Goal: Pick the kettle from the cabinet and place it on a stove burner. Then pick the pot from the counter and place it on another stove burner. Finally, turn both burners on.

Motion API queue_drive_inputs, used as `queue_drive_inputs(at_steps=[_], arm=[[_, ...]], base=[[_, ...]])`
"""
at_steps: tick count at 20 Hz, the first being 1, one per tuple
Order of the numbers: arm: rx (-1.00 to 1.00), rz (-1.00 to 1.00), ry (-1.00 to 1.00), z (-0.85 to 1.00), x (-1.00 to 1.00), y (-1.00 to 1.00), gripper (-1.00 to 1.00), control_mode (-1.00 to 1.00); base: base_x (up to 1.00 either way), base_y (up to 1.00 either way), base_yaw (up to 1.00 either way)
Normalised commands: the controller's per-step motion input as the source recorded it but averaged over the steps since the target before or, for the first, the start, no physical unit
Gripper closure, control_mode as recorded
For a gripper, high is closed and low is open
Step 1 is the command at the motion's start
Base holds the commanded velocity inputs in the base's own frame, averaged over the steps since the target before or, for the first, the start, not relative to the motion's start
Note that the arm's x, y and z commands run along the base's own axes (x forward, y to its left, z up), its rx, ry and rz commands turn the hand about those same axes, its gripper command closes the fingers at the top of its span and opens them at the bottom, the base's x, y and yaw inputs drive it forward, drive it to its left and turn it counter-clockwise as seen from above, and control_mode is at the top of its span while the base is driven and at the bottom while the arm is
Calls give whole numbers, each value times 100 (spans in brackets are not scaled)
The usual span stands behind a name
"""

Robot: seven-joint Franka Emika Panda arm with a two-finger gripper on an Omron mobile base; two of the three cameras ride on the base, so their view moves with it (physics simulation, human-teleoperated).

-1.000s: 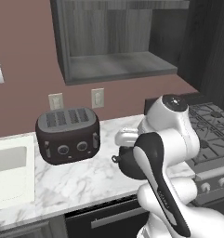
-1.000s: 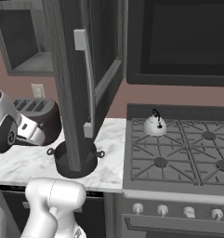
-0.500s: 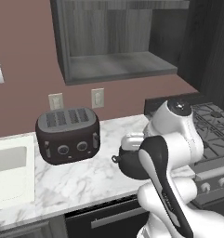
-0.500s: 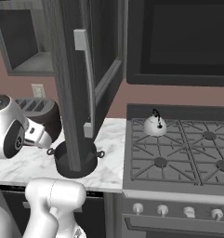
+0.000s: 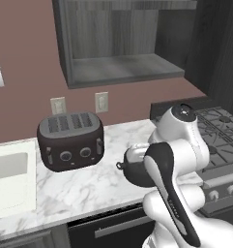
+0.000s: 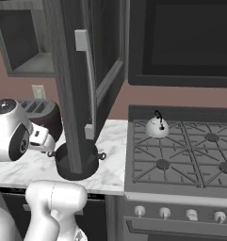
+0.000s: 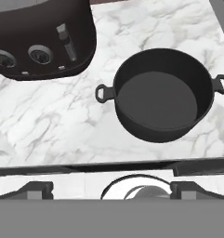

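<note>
White marble with grey veining is what you have under you: the surface [image 5: 79, 186] runs from the white sink basin [image 5: 9, 179] at its left end to the gas cooktop [image 6: 181, 157] at its right end. Its front edge shows in the hand view as a dark line just below the pot.

Above it, the dark grey wood-grain cabinet [image 5: 123, 41] has an open-front niche with a bare shelf. In the right base view its open door [image 6: 79, 80] hangs out over the surface and cuts across the pot, so watch that door edge overhead.

On the cooktop, the kettle [image 6: 157, 126] sits upright on the rear left burner grate, close to the cooktop's left edge. The front left burner [image 6: 163, 164] and the two burners further right carry nothing, so you have open grate there.

You see the dark four-slot toaster [image 5: 70, 140] standing on the surface left of the pot. In the hand view, a strip of bare marble separates the toaster's corner from the pot's near loop handle; they are near but apart.

The pot [image 7: 162, 100] stands on the surface near its front edge, lidless, with its two loop handles out to the sides. Bare marble surrounds it on the cooktop side too.

The tool [image 7: 111, 188] hangs above the surface's front edge, well short of the pot. Its two dark fingertips [image 7: 36, 188] stand wide apart, with nothing between them.
</note>
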Motion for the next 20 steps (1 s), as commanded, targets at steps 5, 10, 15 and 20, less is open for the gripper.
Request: queue_drive_inputs(at_steps=[5, 10, 15, 20], arm=[[-11, 8, 0, -14, 2, -2, -100, -100], [-13, 5, 0, -9, 8, 0, -100, -100], [-8, 7, 0, -16, 11, 0, -100, -100], [-2, 8, 0, -24, 17, 0, -100, -100]], base=[[0, 0, 0], [0, 0, 0], [0, 0, 0], [0, 0, 0]])
